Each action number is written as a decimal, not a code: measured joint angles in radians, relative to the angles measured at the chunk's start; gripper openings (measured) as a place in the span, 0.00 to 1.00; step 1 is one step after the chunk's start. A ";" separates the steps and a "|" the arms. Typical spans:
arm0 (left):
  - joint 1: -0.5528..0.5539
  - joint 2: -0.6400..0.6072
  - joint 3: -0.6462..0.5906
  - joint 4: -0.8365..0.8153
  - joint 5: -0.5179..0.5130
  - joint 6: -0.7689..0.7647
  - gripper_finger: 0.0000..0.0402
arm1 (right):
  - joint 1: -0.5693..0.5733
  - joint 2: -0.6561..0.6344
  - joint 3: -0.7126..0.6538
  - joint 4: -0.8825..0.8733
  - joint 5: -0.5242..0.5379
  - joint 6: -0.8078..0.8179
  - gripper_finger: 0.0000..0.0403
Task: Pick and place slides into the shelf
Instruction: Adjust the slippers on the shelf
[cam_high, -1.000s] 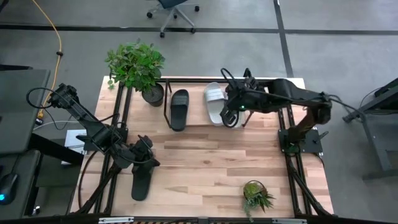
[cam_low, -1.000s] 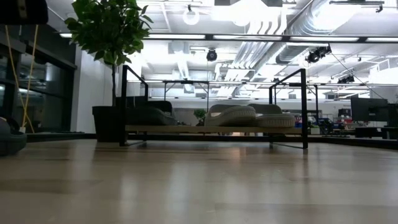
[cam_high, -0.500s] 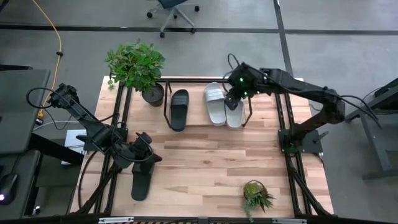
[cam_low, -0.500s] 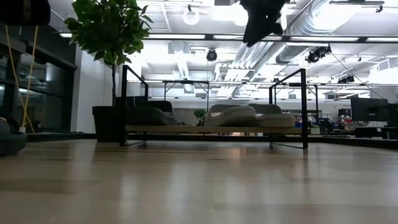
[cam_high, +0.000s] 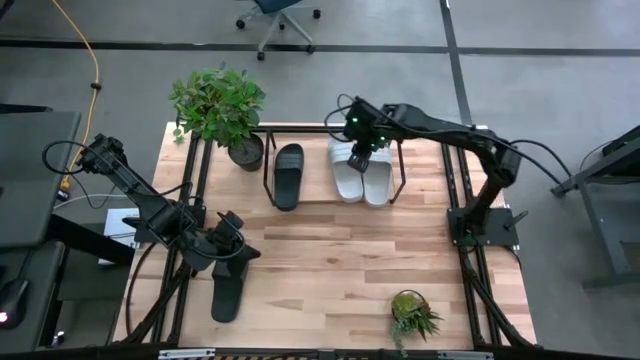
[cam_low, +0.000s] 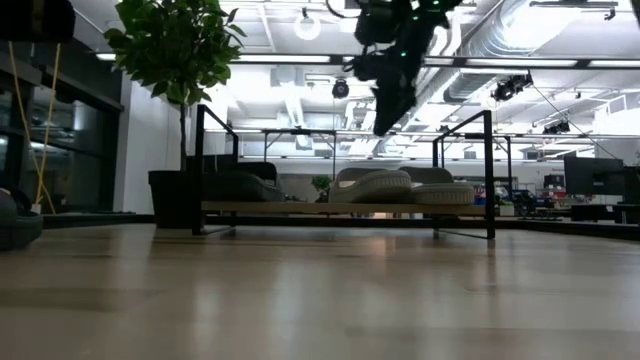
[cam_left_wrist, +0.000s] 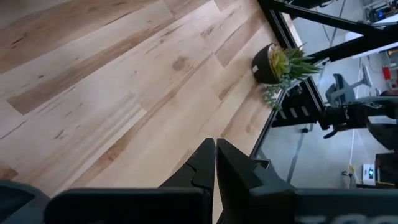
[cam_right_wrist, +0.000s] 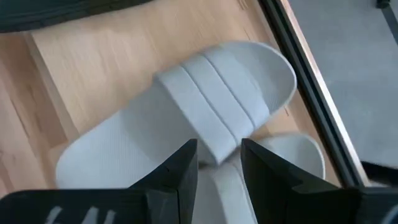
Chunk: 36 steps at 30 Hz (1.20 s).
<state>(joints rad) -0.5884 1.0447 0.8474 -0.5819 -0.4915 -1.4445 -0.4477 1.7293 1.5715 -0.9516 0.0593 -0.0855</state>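
Left to right: left gripper (cam_high: 232, 250) fingers pressed together, empty, above a black rubber slide (cam_high: 227, 290) lying on the wood tabletop (cam_high: 330, 270). One black slide (cam_high: 288, 176) and two light grey slides (cam_high: 362, 176) sit in the black-tube shelf (cam_high: 266, 165). Right gripper (cam_high: 360, 152) hovers over the grey pair, fingers apart, empty. No readable writing.

left gripper (cam_left_wrist: 215, 163): closed, empty, low, near side | right gripper (cam_right_wrist: 217, 163): parted, empty, arm outstretched, lowered
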 joint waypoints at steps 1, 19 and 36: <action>0.000 0.000 0.000 -0.003 0.000 0.000 0.01 | 0.000 0.018 0.021 -0.003 0.000 -0.012 0.28; 0.000 0.000 0.000 -0.057 0.006 -0.022 0.01 | -0.032 0.470 0.707 -0.271 -0.063 -0.162 0.28; 0.000 0.000 0.000 -0.057 0.012 -0.026 0.01 | -0.016 0.534 0.607 -0.230 -0.048 -0.193 0.28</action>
<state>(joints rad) -0.5884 1.0451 0.8474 -0.6386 -0.4797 -1.4706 -0.4633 2.2635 2.1790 -1.1814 0.0114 -0.2788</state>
